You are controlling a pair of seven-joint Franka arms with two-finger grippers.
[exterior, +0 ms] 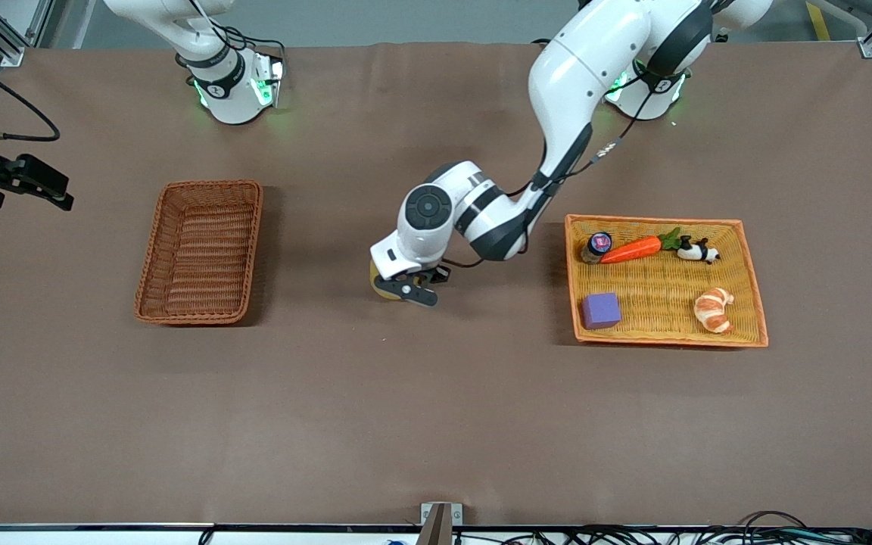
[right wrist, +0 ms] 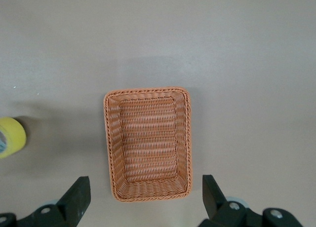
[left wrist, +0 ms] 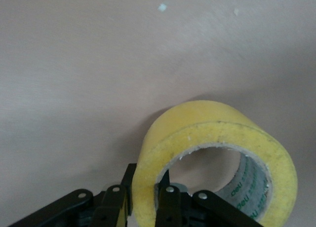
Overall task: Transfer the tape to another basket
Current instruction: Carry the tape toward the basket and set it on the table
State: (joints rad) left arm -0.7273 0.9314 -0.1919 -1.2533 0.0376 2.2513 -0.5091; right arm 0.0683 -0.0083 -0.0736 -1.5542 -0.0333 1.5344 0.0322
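Clamped on the wall of the tape [left wrist: 212, 138], the left gripper [exterior: 410, 291] has one finger [left wrist: 170, 207] inside the ring and the other outside, holding the roll over the bare brown table [exterior: 436, 424] between the two baskets. Spread wide and holding nothing, the right gripper [right wrist: 143, 197] hangs high above the basket [exterior: 201, 251], which sits empty toward the right arm's end of the table. Taking that basket as the landmark, the wider orange tray [exterior: 752, 288] lies well apart from it toward the left arm's end. On the tray lie a toy carrot [exterior: 633, 249], a croissant [exterior: 713, 309], a purple cube [exterior: 602, 310], a small panda figure [exterior: 699, 250] and a small jar [exterior: 598, 245].
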